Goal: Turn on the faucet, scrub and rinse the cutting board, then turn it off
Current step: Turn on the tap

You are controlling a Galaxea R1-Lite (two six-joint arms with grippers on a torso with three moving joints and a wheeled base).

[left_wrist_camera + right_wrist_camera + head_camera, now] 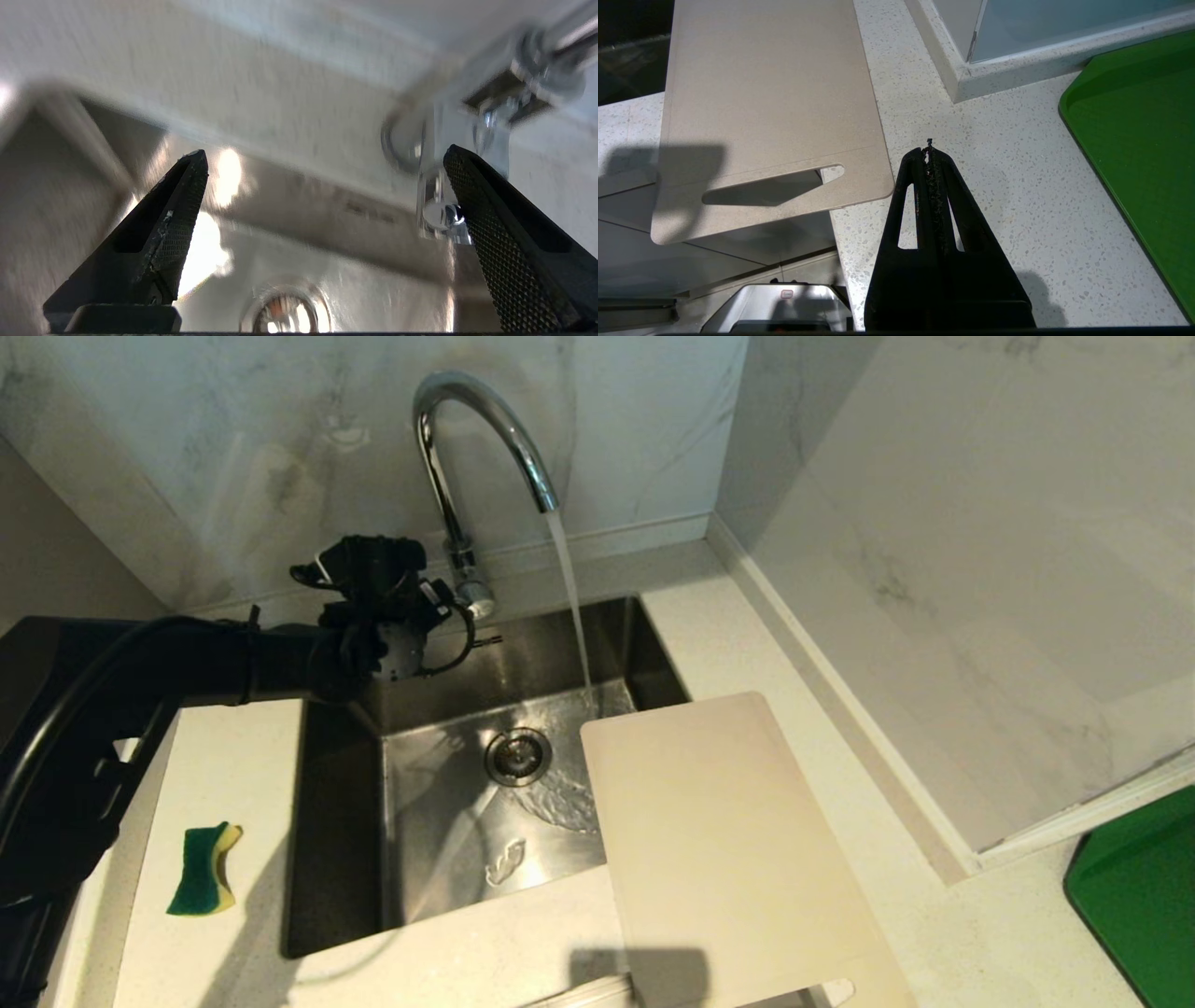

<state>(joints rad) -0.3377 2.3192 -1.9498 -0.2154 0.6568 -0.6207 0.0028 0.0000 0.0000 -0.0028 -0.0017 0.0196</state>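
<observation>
The chrome faucet [467,439] stands behind the sink, and a stream of water [571,607] runs from its spout into the basin. My left gripper [439,616] is right beside the faucet's base, to its left. In the left wrist view my left gripper [325,153] is open with nothing between its fingers, and the faucet's chrome base piece [439,205] sits close to one finger [495,224]. The cream cutting board [728,840] lies flat across the sink's right rim and the counter. My right gripper [929,151] is shut and empty over the counter, beside the cutting board's [766,93] slot-handle end.
A steel sink [336,821] with a round drain [516,756] fills the middle. A green and yellow sponge [205,868] lies on the counter left of it. A bright green board [1139,887] sits at the far right. Marble walls close the back and right.
</observation>
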